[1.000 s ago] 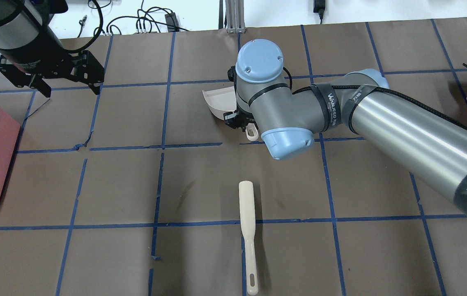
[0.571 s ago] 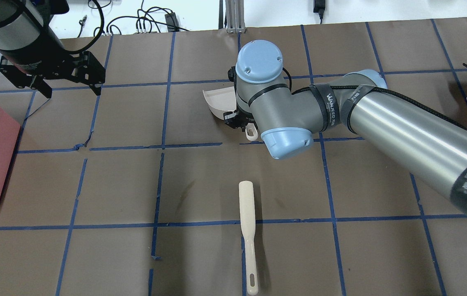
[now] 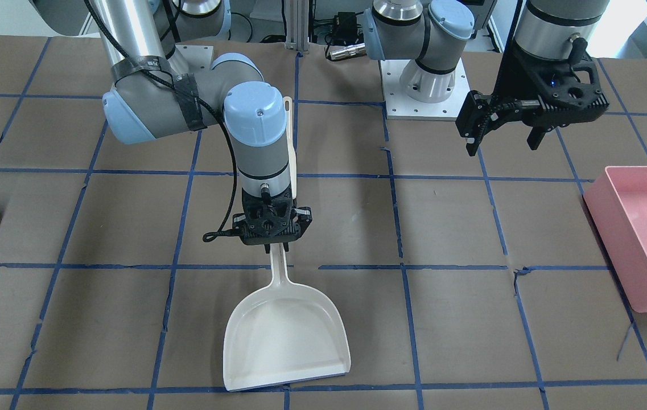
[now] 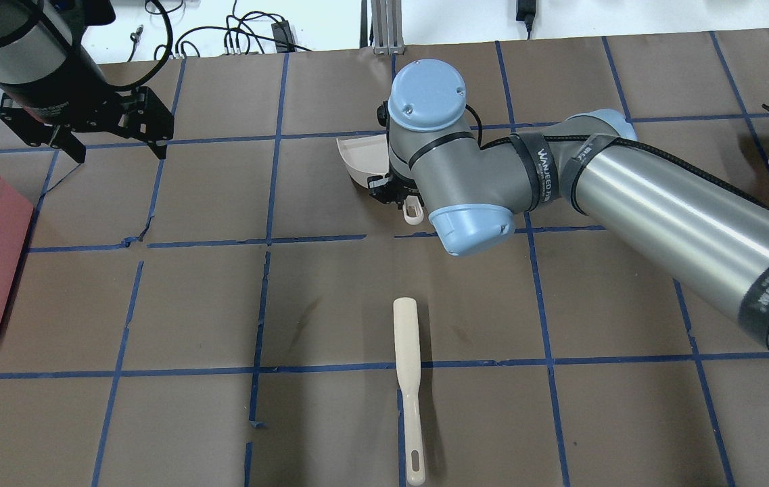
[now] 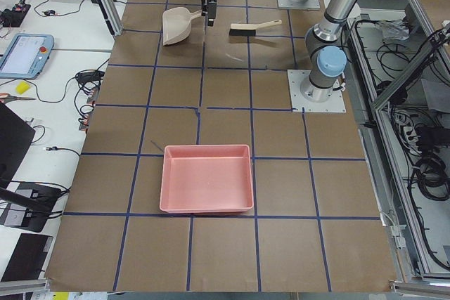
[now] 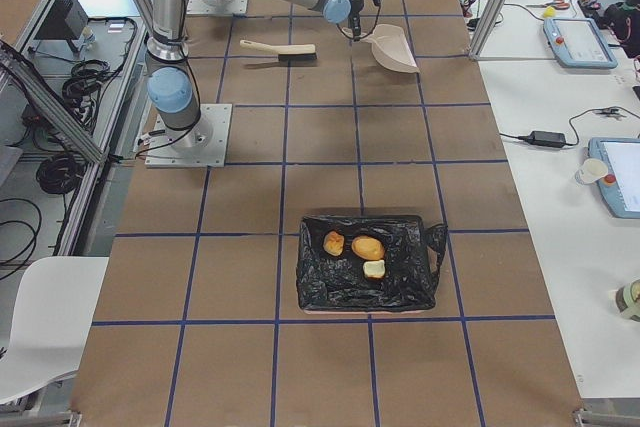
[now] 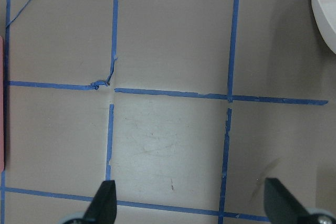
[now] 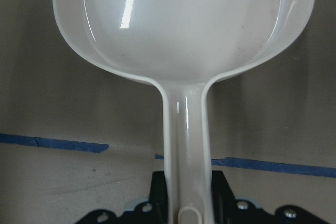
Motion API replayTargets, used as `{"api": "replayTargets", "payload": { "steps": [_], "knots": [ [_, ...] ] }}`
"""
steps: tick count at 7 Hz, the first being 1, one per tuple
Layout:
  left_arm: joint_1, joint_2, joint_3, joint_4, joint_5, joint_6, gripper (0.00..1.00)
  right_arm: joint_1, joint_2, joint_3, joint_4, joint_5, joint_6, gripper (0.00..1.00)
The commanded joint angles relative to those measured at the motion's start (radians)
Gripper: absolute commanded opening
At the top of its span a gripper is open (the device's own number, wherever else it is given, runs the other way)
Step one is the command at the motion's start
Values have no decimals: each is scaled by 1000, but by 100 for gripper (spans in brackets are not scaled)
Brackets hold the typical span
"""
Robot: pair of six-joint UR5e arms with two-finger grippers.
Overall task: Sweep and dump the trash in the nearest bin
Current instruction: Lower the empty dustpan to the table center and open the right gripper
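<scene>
The desk (image 4: 208,297) is covered in brown paper crossed by a grid of blue tape. One large pink tub (image 5: 205,206) stands at the end on the robot's left. At the far opposite end stands the one bin (image 6: 312,292), lined with a crumpled black bag, so that only a thin pink sliver of it shows at the overhead view's right edge.

One cream dustpan (image 3: 286,336) is held in the air near the desk's middle, well apart from the bin. From overhead the right arm hides most of it. One cream brush (image 4: 406,379) with dark bristles lies flat on the robot's side of the dustpan, apart from it.

The right claw (image 3: 277,244) pinches the dustpan's handle. The left claw (image 3: 502,147) hangs spread wide over the paper near the pink tub.

The trash is three small scraps, all inside the bin on the black bag: a tan lump (image 6: 334,243), a golden chunk (image 6: 368,248) just beside it, and a smaller pale-yellow piece (image 6: 375,269).
</scene>
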Motion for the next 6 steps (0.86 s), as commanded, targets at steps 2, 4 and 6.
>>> {"api": "replayTargets", "payload": {
  "steps": [2, 4, 6],
  "knots": [
    [0, 0, -10, -8, 4, 2, 100, 7, 19, 0, -27, -1, 8, 2],
    [0, 3, -25, -5, -4, 4, 100, 12, 42, -2, -43, -1, 7, 5],
    [-2, 5, -28, -6, -4, 4, 100, 14, 41, 0, -40, -5, 13, 75]
  ]
}}
